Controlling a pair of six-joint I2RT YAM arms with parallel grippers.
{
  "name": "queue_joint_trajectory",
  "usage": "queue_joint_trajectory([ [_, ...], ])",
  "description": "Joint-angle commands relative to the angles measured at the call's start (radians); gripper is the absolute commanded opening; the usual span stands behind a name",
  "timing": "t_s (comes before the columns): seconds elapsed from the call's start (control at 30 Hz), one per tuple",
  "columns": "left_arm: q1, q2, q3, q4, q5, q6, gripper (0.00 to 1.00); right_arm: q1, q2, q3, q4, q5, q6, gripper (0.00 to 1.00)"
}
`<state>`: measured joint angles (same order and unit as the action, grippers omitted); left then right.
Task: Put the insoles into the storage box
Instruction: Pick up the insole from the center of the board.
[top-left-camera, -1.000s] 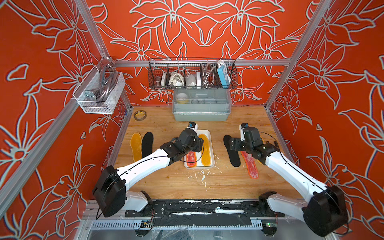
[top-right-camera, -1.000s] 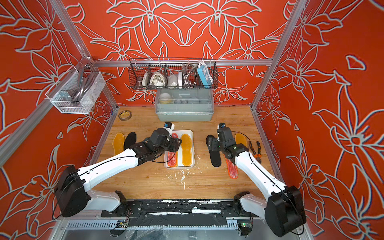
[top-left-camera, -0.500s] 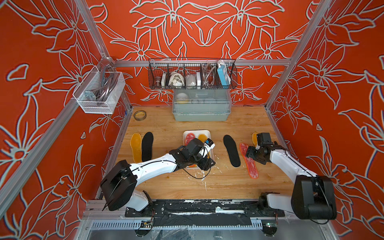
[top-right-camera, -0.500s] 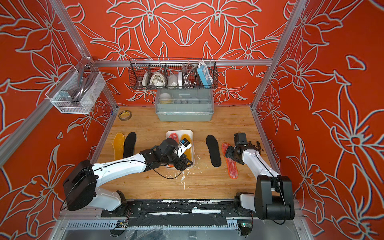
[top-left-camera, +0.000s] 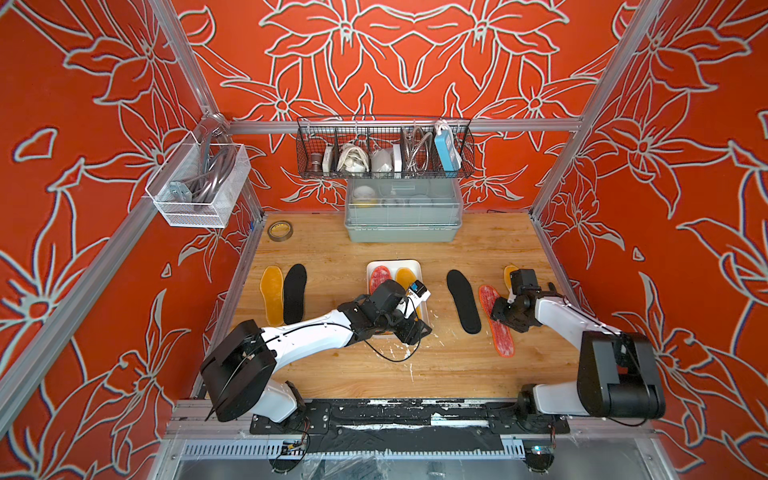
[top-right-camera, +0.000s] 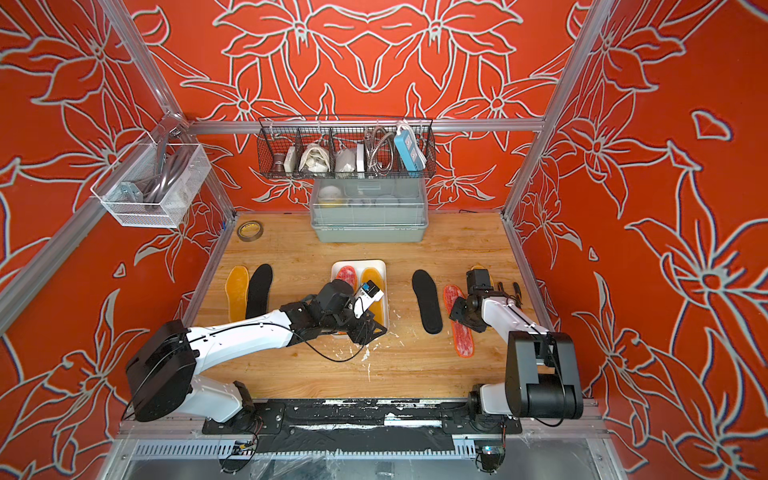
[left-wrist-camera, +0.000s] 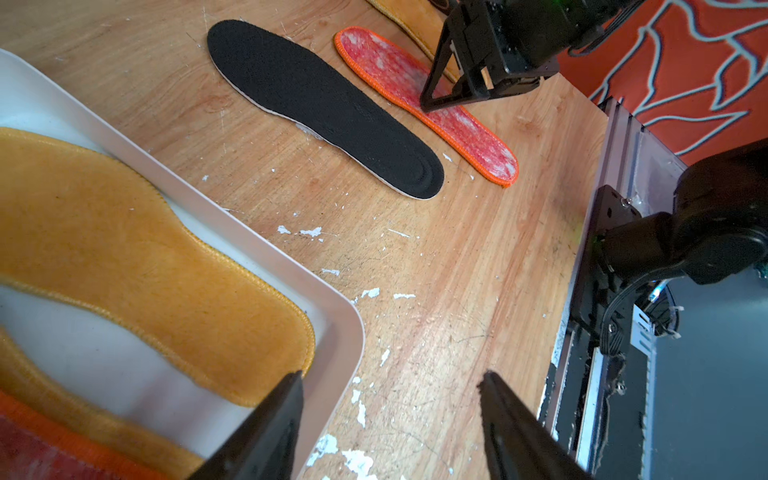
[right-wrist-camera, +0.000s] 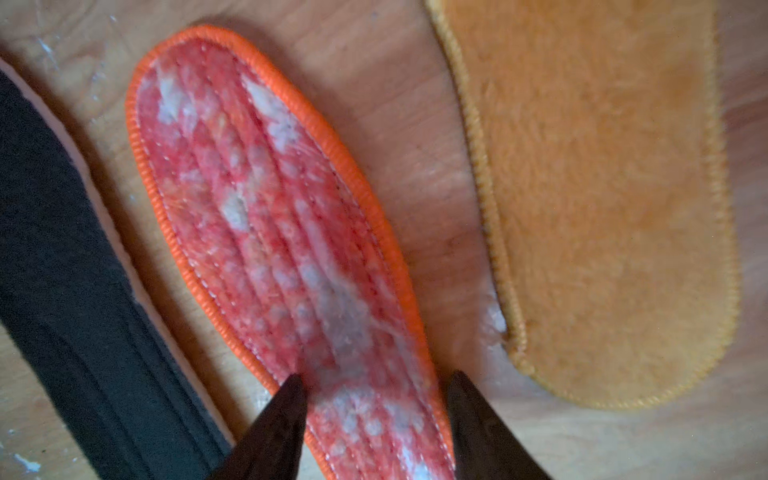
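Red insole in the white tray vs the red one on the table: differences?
The tray insole lies in the white tray beside an amber insole; the table insole lies on the wooden tabletop between a black insole and a second amber insole.
The right claw straddles the table insole, jaws apart; no claw is on the tray insole, whose near half the left arm hides.
Both: red-white mottle, orange edging, flat.

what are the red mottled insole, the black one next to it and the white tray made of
Red mottled insole: looks like quilted fleecy fabric, matte, with stitched lines and an orange bound edge.
Black insole: seemingly matte foam or felt, fine-grained top, pale underlayer showing at the rim.
White tray: probably plastic, smooth, faintly glossy, thin walls, rounded corner.
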<state>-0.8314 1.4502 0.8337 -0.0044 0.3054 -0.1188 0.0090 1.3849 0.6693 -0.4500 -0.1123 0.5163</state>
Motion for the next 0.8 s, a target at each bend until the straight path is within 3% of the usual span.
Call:
queue_joint_trajectory([
  [0.0, -0.002, -0.023, -0.013, 0.017, -0.025, 0.013, 0.68, -0.004, -0.008, -0.004, 0.002, -0.088, 0.013, 0.53],
  [0.13, -0.002, -0.022, -0.013, 0.016, -0.025, 0.011, 0.68, -0.003, -0.048, 0.013, -0.022, -0.174, 0.038, 0.57],
  [0.4, -0.002, -0.020, -0.019, 0.035, 0.002, 0.003, 0.69, -0.003, -0.038, 0.025, -0.045, -0.046, 0.006, 0.60],
  [0.67, -0.002, -0.020, -0.021, 0.037, 0.004, 0.001, 0.69, -0.003, 0.012, 0.008, -0.008, -0.029, -0.001, 0.53],
  [0.77, -0.002, -0.017, -0.021, 0.041, 0.008, -0.002, 0.69, -0.003, 0.015, 0.001, 0.002, -0.030, 0.004, 0.43],
])
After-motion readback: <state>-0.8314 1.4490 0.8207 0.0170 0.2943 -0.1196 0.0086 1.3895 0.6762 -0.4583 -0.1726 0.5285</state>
